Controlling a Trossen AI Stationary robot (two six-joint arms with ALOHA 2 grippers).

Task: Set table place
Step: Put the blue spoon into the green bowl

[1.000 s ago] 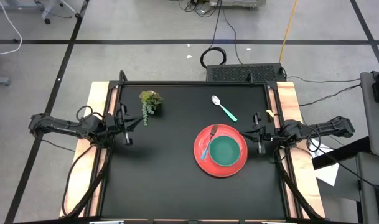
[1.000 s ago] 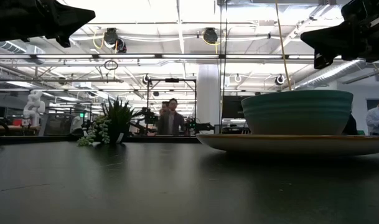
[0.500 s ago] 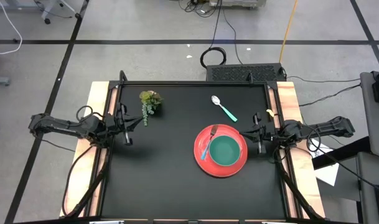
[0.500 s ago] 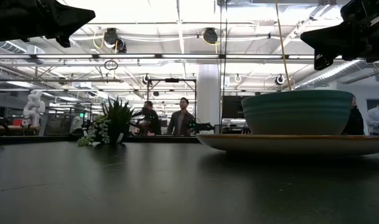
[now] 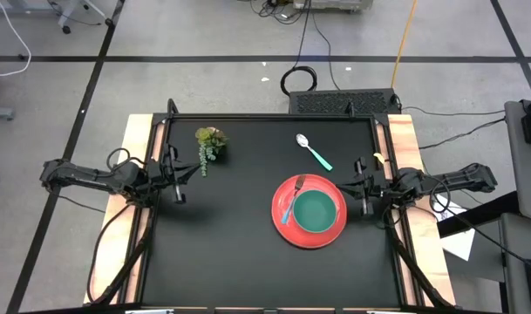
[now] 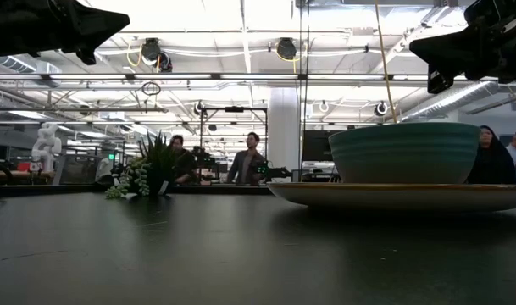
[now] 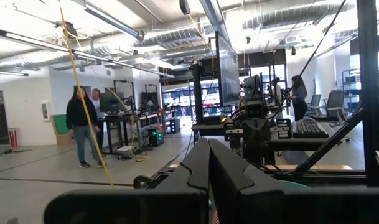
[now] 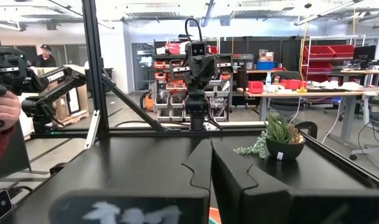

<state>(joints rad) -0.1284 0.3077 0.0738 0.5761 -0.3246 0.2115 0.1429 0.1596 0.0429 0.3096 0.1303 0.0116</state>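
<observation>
Both arms wait at the table edges. Left gripper at left side, fingers pressed together, holding nothing. Right gripper at right side, just beside red plate, also fully closed & empty. Teal bowl sits on plate w/ fork beside it. Spoon lies apart on tabletop, behind plate. Plant sprig near back-left.

The scene is lit brightly and evenly from overhead. In the low view, glare is thrown by ceiling lamps, and the near bench is rendered dark and soft. Only faint shadows are cast on it.
</observation>
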